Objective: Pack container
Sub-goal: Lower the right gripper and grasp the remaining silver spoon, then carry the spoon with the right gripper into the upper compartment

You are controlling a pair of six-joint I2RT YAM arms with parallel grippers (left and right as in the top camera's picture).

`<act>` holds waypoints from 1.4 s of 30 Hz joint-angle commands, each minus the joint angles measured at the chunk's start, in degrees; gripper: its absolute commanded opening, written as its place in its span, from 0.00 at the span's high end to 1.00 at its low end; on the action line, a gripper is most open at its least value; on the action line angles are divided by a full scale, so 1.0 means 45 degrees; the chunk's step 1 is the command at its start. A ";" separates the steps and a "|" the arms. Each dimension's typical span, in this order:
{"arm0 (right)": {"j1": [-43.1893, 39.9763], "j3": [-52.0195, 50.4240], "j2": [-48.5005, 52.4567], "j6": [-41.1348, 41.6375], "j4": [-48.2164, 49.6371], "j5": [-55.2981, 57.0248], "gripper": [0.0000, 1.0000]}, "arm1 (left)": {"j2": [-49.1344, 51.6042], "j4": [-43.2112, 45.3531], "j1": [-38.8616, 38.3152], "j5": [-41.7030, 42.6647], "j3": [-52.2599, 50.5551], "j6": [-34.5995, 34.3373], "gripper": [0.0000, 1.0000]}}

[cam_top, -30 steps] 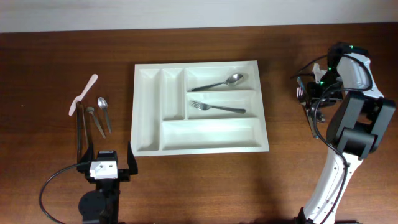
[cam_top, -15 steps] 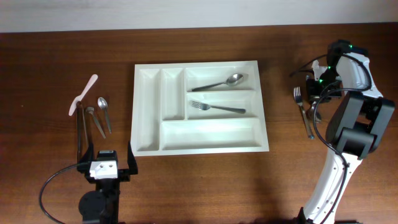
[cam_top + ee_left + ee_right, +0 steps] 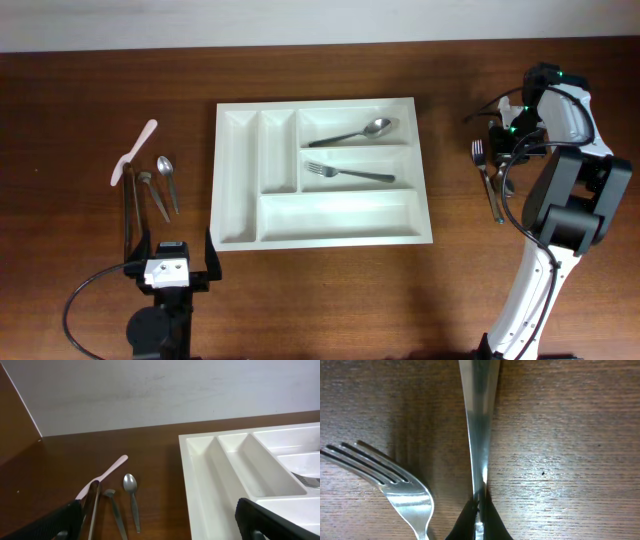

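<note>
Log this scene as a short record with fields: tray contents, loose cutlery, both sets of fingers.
container: white, five compartments
inside: spoon upper right; fork in the compartment below; other three bare
left of it: pink utensil, two metal spoons, dark long utensil
right of it: loose fork on table
left fingers: open, holding nothing
right fingers: shut on metal handle; type unclear
</note>
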 commanded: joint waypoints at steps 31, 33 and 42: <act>0.3376 0.6693 0.0306 -0.4163 -0.1778 -0.2987 0.96 | -0.0107 0.0039 -0.0053 0.0146 -0.0087 0.0029 0.01; 0.3963 0.6693 0.0306 -0.5382 -0.1734 -0.2939 0.96 | -0.0107 0.0044 -0.0053 0.0146 -0.0087 0.0029 0.01; 0.6256 0.6572 0.0384 -0.9947 -0.1375 -0.2895 0.96 | -0.0107 0.0039 -0.0053 0.0151 -0.0087 0.0029 0.01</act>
